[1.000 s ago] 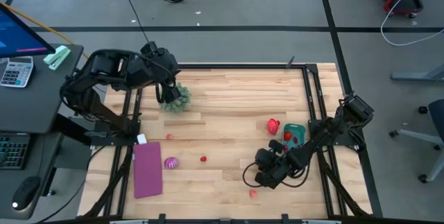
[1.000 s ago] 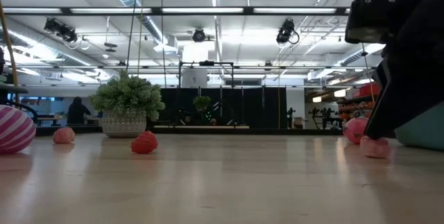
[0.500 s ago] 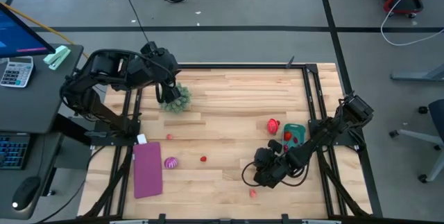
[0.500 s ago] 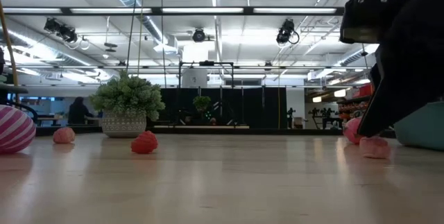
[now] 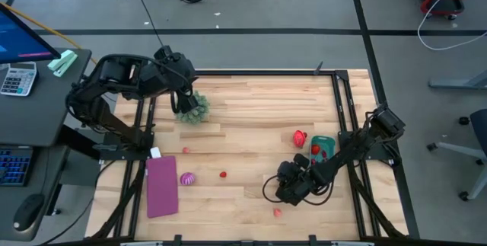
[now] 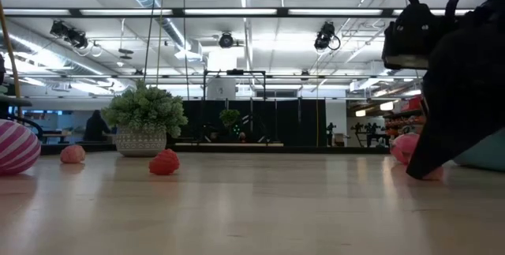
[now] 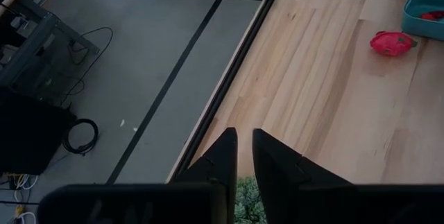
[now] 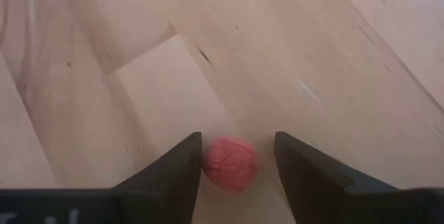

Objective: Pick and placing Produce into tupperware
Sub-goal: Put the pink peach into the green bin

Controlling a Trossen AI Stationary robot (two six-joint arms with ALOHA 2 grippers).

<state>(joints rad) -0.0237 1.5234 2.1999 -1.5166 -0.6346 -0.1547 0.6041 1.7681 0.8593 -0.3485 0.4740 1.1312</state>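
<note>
My right gripper (image 5: 280, 199) is open and low over the table's near right part, slanting down. A small pink-red fruit piece (image 8: 230, 164) lies on the wood between its fingers; it shows too in the high view (image 5: 277, 212) and half hidden in the low view (image 6: 432, 173). The teal tupperware (image 5: 323, 148) stands behind the arm with red pieces in it, and a red fruit (image 5: 300, 137) lies beside it. Farther left are a magenta striped ball (image 5: 187, 178) and two tiny pieces (image 5: 223, 174), (image 5: 186, 150). My left gripper (image 7: 243, 151) is shut and waits above the green plant ball (image 5: 192, 107). My right gripper has one finger on each side of the small pink-red fruit piece, coming at it slanting from above. The piece rests on the table close against one finger (image 8: 186, 172), with a gap to the other. Whether that finger touches it, I cannot tell.
A purple mat (image 5: 161, 185) lies at the table's near left. Black frame rails (image 5: 341, 109) run along the table's right and left edges. Bare wood lies open in the middle of the table (image 5: 251, 124).
My right gripper has moved a little toward the table's left edge and come down over the small pink-red piece; in the low view its dark finger now covers part of the piece. The fruit has stayed where it was.
</note>
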